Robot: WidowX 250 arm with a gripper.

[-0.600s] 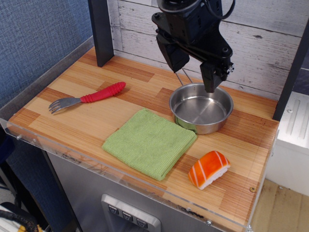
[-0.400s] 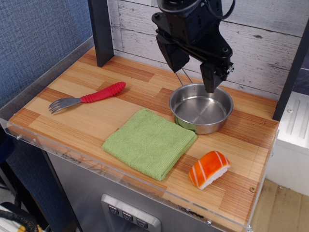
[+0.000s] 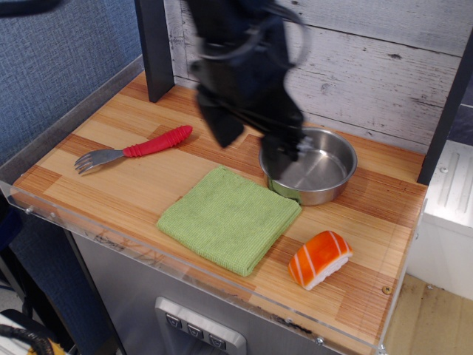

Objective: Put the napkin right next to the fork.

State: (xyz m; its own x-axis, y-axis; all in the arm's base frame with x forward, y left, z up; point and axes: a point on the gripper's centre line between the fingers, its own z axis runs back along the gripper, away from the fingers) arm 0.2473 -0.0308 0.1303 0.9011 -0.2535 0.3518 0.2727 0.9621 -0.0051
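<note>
Now | gripper (image 3: 251,144) blurred, fingers spread, above napkin (image 3: 229,218) | fork (image 3: 133,150) well apart

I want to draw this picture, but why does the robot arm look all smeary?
In the observation.image view, the gripper is blurred by motion, so its jaws can't be read. The napkin, fork, steel pan and sushi are sharp.

My black gripper (image 3: 251,144) is motion-blurred — I can't read its jaws — and hides the round steel pan's (image 3: 318,174) left rim.
</note>
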